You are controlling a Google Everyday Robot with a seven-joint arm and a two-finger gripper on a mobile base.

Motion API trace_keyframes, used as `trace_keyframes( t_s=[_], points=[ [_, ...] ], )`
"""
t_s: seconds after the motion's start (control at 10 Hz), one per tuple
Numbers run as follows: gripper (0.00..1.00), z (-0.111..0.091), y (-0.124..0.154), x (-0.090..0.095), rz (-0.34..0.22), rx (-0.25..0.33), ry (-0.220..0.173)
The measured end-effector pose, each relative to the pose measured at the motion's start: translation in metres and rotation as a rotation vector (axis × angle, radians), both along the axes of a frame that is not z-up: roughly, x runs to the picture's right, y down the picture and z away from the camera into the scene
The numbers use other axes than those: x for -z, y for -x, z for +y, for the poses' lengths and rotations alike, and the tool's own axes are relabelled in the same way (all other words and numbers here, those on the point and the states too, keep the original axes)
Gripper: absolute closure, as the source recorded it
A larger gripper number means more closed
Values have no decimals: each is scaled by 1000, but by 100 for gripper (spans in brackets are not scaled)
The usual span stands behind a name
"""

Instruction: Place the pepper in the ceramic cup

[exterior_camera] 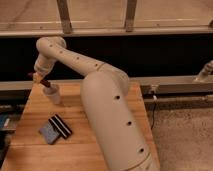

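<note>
The white ceramic cup (53, 94) stands upright at the far left of the wooden table (75, 150). My gripper (40, 78) hangs just above and slightly left of the cup's rim. It is shut on the small dark red pepper (44, 82), whose lower end points down at the cup's opening. The pale arm (107, 110) reaches in from the right and fills the middle of the view.
Two blue-grey and black striped flat blocks (55, 128) lie on the table in front of the cup. A metal rail (170, 82) and a dark wall run behind the table. Gravel-like floor (185, 135) lies to the right of the table edge.
</note>
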State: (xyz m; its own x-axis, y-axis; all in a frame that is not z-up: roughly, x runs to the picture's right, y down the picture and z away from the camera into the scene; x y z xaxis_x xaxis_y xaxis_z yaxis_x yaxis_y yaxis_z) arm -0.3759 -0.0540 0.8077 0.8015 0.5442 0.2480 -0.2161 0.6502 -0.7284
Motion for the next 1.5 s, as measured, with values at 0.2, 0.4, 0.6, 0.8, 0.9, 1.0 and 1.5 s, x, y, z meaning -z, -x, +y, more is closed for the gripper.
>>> trace_keyframes(
  t_s=[0.2,0.4,0.6,0.8,0.9,1.0,1.5],
  points=[
    [97,0,1,0,-1,1,0],
    [97,1,2,1,-2,2,0],
    [97,1,1,0,-1,1,0],
    [99,1,1,0,-1,1,0],
    [100,1,1,0,-1,1,0],
    [97,1,1,0,-1,1,0],
    [47,1,1,0,-1,1,1]
  ],
)
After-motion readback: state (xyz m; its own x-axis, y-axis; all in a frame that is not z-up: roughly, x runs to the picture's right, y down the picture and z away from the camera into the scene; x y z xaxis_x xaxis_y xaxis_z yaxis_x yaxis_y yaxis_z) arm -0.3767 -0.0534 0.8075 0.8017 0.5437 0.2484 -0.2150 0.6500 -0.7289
